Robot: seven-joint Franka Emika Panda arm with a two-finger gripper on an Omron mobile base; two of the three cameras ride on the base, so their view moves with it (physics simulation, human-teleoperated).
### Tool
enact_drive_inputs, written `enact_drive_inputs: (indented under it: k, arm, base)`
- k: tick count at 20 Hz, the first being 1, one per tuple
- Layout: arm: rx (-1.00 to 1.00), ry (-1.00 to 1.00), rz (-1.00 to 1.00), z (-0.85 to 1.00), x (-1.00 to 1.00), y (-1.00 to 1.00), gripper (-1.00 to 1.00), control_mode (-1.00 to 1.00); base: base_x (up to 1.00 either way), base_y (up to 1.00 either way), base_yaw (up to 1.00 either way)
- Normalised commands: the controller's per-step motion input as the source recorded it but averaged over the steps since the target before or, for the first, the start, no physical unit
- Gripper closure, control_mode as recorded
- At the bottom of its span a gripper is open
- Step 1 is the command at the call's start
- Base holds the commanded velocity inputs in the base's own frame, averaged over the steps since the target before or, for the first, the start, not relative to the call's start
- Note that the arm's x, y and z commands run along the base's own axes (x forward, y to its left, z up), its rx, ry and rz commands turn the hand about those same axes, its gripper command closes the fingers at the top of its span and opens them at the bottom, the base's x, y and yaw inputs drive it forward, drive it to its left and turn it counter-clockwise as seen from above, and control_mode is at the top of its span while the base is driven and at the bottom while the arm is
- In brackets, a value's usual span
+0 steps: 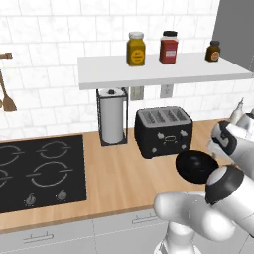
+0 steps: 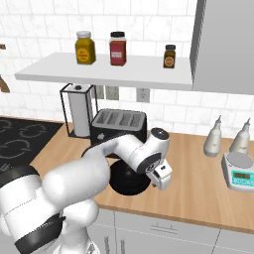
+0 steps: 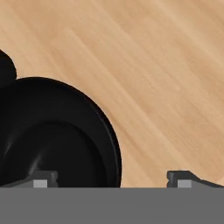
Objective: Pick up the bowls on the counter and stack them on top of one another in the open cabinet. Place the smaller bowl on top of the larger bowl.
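Observation:
A glossy black bowl [image 1: 195, 165] sits on the wooden counter [image 1: 124, 178] in front of the black toaster [image 1: 163, 130]. I cannot tell whether it is the larger or the smaller bowl. My arm covers only a little of this bowl [image 2: 124, 182] from the right. My gripper [image 3: 113, 179] is open and low over the bowl [image 3: 52, 135]. Its rim passes between the fingertips [image 3: 43, 179], one over the inside and one over bare wood. A second black shape [image 3: 4, 70] peeks in beyond it. The white shelf [image 1: 163, 73] hangs above.
Three spice jars [image 1: 136, 48] stand on the shelf. A paper towel holder [image 1: 112, 116] stands left of the toaster, with the black cooktop [image 1: 39, 171] further left. Two white bottles [image 2: 213, 139] and a scale [image 2: 239, 173] sit at the right, under a dark grey panel [image 2: 223, 44].

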Motion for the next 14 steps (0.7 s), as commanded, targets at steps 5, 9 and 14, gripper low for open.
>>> enact_drive_inputs:
  k: [5,9,14]
  arm:
    - [0.00,0.00,0.05,-0.12,0.28,0.01,-1.00,-1.00]
    - [0.00,0.00,0.12,-0.29,0.16,-0.04,-1.00,-1.00]
    - [0.00,0.00,0.11,-0.26,0.23,0.00,-1.00,-1.00]
  base:
    - [0.00,0.00,0.00]
    - [0.00,0.00,0.00]
    - [0.00,0.00,0.00]
